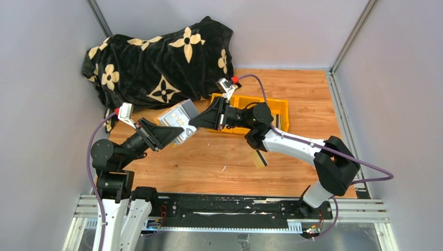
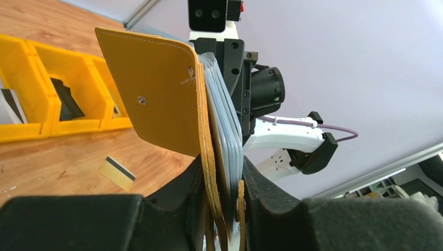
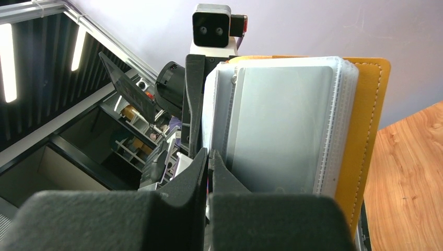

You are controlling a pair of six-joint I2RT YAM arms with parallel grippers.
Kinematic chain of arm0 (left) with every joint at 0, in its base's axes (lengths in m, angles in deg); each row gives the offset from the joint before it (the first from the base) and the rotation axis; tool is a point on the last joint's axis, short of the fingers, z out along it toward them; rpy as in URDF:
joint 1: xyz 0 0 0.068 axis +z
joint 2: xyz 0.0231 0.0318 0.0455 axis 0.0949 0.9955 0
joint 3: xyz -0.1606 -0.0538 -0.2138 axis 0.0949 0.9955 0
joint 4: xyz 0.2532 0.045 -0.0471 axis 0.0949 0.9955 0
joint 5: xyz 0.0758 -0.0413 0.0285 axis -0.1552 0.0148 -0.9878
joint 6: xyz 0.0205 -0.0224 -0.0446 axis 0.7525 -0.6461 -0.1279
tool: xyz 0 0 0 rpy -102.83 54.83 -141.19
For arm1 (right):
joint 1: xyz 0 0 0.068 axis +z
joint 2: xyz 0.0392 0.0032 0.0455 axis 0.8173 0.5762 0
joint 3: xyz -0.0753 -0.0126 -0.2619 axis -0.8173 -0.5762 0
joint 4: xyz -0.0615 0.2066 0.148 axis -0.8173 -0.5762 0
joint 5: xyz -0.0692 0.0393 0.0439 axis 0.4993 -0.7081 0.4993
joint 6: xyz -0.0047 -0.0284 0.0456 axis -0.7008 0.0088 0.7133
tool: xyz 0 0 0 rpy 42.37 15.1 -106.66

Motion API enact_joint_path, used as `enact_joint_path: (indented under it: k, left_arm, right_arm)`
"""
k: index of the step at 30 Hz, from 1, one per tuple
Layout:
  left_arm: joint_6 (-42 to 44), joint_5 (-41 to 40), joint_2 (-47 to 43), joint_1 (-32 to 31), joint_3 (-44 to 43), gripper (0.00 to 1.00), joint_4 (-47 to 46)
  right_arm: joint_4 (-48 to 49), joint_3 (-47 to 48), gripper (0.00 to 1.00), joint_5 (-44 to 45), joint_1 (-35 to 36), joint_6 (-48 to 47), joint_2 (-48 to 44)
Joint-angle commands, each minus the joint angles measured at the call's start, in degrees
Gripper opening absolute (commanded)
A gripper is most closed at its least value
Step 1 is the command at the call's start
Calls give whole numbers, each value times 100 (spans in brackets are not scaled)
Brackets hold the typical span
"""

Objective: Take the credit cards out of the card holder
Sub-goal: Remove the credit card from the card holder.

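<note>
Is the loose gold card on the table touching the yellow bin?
Apart. The left wrist view shows a plain gap between the gold card and the yellow bin.

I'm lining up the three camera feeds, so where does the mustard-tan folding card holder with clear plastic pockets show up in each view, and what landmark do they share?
Top external: the mustard-tan folding card holder is left of centre, at mid-height.
Left wrist: the holder fills the centre, edge-on, with its flap spreading left.
Right wrist: the holder is centre-right, pockets facing the camera.
Shared landmark: the wooden tabletop.
</note>
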Motion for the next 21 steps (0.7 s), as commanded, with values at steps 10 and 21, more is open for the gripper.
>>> enact_joint_path:
  k: [10, 21]
  left_arm:
    - [-128, 362, -35, -32, -52, 21, -280]
    - [-174, 375, 1, -32, -174, 9, -281]
  right_arm:
    - [-510, 89, 0, -339, -324, -650, -639]
    - [148, -158, 0, 76, -464, -351, -611]
